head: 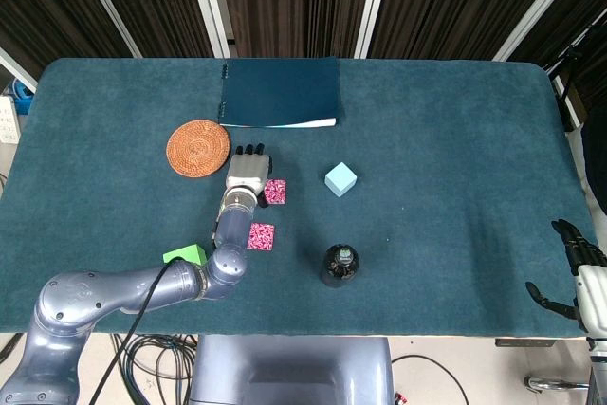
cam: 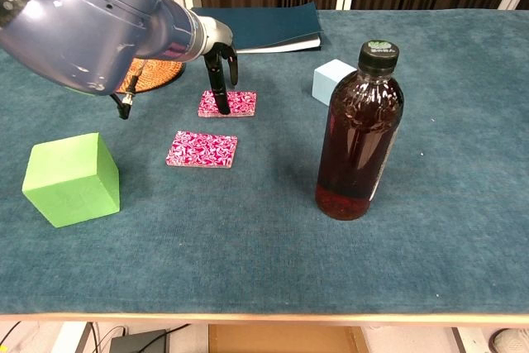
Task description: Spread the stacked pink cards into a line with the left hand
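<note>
Far left, a green cube is sitting near the front edge of the teal tabletop, w/ a round woven coaster lying further back. The left arm is crossing over this area in the chest view, and the left hand is reaching down toward the farther pink card — its dark fingers are hovering by that card's left part, held open and pointing down, gripping nothing as far as I can tell. The nearer pink card is lying flat just in front, apart from the far one (a strip of bare cloth is showing between them), so the two are lying roughly in a line running front to back. Behind them a dark blue notebook is resting near the back edge. Moving right — a pale blue cube is sitting mid-table, and a bottle of dark liquid w/ a black cap is standing upright nearer the front. Far right, the right hand is hanging off the tabletop's edge, fingers spread, holding nothing.
</note>
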Robot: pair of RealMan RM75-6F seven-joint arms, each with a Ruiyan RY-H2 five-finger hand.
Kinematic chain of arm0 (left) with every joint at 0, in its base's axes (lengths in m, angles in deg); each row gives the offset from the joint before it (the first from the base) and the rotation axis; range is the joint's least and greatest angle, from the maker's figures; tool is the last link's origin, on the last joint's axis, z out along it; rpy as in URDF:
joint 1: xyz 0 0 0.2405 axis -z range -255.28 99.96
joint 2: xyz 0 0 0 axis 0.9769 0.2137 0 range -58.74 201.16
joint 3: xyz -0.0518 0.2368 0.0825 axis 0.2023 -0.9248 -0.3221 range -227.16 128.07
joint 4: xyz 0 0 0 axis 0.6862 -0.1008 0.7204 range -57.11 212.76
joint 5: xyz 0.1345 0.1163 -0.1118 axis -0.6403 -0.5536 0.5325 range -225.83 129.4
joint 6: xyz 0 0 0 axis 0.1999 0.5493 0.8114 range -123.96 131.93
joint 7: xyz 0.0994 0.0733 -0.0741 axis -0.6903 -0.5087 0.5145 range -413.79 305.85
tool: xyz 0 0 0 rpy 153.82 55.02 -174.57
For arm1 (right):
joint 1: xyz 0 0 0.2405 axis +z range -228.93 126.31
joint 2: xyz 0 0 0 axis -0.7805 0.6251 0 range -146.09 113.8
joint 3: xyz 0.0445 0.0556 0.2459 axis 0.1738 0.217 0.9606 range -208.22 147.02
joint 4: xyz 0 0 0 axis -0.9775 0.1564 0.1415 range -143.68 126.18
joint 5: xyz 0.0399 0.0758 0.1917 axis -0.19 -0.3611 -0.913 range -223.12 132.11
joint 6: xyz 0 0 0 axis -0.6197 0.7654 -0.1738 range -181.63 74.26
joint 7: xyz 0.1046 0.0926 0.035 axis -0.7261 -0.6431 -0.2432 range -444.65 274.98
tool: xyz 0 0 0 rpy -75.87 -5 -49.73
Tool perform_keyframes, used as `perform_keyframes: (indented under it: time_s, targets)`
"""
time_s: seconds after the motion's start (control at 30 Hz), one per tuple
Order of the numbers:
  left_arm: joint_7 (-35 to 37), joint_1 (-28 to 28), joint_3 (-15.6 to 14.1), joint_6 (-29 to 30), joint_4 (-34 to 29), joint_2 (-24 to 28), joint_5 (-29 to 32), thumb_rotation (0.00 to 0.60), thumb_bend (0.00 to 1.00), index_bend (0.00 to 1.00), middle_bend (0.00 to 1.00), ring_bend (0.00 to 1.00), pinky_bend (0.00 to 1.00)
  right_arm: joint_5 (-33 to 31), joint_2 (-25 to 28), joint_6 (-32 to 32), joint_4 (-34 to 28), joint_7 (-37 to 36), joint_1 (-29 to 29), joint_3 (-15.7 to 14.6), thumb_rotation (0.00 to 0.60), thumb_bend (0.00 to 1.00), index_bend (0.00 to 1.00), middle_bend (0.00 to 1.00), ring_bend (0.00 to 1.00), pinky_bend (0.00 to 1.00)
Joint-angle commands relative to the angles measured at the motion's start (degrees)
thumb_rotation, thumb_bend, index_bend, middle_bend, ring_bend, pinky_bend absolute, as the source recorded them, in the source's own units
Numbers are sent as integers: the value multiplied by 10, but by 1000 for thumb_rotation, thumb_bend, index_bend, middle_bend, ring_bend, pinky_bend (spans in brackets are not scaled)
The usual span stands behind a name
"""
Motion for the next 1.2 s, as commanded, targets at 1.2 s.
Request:
perform_keyframes:
  time_s: [1.2]
  targets:
    - [-30,6,23,8,34,-35,11,600,141,448,108,0,0,-2,0,-1,0,-3,0,1,600,233,67,51,130,185]
